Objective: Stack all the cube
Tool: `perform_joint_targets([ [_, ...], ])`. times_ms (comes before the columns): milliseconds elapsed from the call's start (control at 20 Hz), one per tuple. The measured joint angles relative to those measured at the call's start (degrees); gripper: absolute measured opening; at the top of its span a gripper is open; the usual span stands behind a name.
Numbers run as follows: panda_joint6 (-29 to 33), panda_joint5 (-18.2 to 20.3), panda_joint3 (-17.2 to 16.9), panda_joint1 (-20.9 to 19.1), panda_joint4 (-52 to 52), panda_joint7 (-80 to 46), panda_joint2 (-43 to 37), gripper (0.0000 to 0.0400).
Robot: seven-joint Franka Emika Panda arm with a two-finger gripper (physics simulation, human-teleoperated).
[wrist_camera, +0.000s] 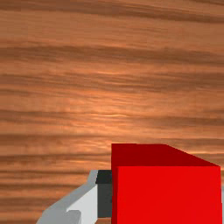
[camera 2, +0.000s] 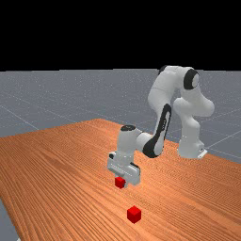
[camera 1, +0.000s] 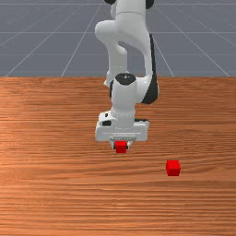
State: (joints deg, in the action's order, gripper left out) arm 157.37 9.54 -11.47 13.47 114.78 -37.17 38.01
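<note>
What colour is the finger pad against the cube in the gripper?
Dark grey, almost black; the pad beside the red cube shows best in the wrist view.

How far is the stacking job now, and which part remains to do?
Done: one red cube is grasped. In hand: that cube, between the two fingers of the gripper. Left: the other red cube sits apart on the table with nothing on top, so stacking likely remains.

Worktop (camera 1: 60,193): orange-brown wood; I see darker grain running side to side in the front view.
Red cube (camera 1: 173,168): rests flat on my worktop, toward the front view's right; low, just right of centre, in the far view.
My arm base (camera 2: 190,148): stands by the worktop edge, far view's right.
</note>
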Motion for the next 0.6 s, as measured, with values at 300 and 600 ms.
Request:
perform_joint_targets([
  [300,-5.3,-1.2,1.4,7.3,-8.6,-6.2,-3.3,0.0195],
  [600,-6.7,-2.0,2.3,9.7,-16.9,-7.5,0.7,0.0195],
])
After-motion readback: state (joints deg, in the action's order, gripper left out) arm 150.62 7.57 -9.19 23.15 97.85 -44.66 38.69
